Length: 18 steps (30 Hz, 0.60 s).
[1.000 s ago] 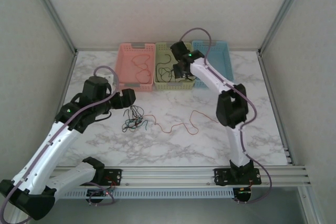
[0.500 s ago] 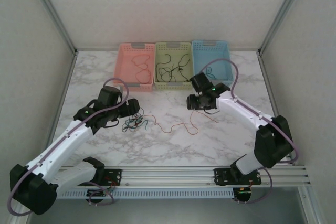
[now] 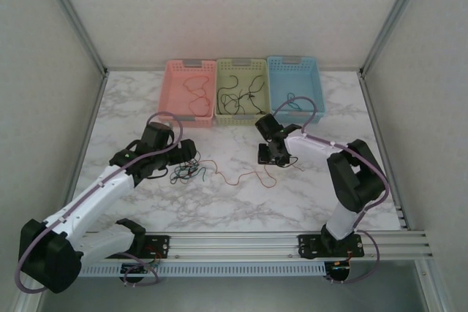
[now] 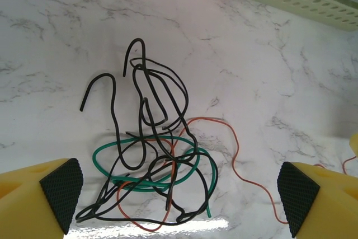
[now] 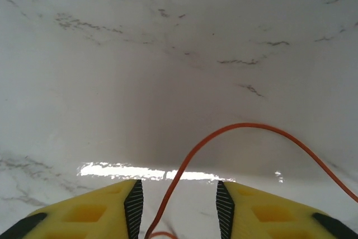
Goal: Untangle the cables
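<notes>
- Left gripper hangs low over the marble table, its jaws spread wide with nothing in them. Its yellow fingers sit at the two lower corners of the wrist view.
- Between those fingers, and a little ahead of them, lies the tangle of cables: black loops knotted with a green-teal ring and a red-orange strand. It touches neither pad.
- One long red-orange cable trails from the tangle rightwards across the marble to the right gripper.
- In the right wrist view, the jaws stand part-way open and straddle this cable. It passes between the black pads with a gap on each side, then arcs away to the right. Nothing is gripped.
- At the back of the table, well apart from both grippers, stand three baskets. The pink basket holds a red-orange wire, the yellow-green basket holds several black ones, and the blue basket stands beside them.
</notes>
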{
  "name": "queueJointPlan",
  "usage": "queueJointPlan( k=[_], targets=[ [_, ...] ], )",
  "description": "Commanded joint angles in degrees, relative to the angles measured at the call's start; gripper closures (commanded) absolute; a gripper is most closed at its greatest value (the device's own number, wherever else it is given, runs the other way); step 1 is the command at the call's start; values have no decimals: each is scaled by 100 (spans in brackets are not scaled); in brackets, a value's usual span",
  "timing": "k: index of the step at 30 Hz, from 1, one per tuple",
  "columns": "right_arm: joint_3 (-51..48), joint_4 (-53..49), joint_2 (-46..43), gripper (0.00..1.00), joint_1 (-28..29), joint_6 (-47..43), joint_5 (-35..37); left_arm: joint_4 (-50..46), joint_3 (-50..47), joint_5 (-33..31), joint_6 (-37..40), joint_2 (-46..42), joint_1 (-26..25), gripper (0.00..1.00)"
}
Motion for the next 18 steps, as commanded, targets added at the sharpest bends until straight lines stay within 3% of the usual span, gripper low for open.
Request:
queueJointPlan(
  k=[1, 4, 8, 18],
  targets=[
    [129, 124, 135, 75, 46, 36, -76, 180, -105, -146, -96, 71, 37, 7],
    [49, 206, -130, 100, 46, 1, -64, 269, -117, -156, -105, 164, 37, 7],
    [17, 209, -1267, 100, 39, -424, 109, 474, -113, 129, -234, 444, 76, 1],
    [957, -534, -4393, 100, -530, -1291, 502, 894, -163, 73, -369, 1130, 195, 5]
  ],
)
